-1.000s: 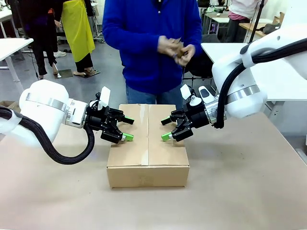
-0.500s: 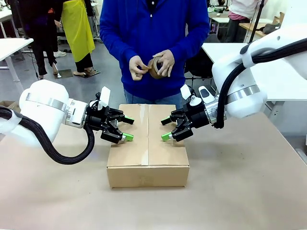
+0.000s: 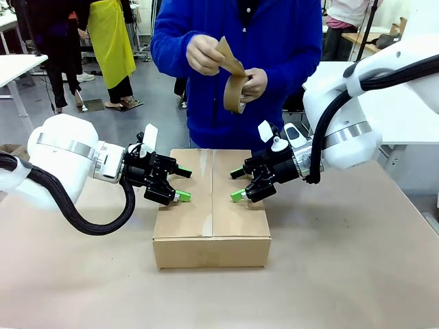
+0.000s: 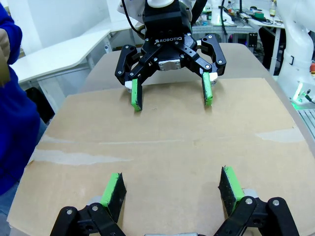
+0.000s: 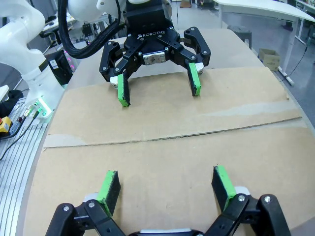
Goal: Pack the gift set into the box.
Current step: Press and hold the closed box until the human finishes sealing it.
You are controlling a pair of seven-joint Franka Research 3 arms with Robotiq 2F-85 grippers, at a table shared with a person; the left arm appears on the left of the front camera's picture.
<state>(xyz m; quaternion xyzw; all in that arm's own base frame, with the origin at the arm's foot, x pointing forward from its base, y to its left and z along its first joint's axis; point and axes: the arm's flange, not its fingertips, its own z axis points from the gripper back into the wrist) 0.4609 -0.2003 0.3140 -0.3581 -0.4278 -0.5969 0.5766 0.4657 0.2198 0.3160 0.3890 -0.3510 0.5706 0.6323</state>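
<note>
brown rectangular corrugated cardboard box | flaps shut flat; pale torn patches along centre seam | upright on table, mid-front; contents hidden

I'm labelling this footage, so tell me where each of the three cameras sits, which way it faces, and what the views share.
Front view: fixed between the arms, facing across the box at the person peeling a tape roll; left gripper and right gripper show.
Left wrist view: above the box, facing the right gripper; own fingers at bottom.
Right wrist view: mirrored, facing the left gripper.
Shared: the closed box top, both grippers open.
</note>
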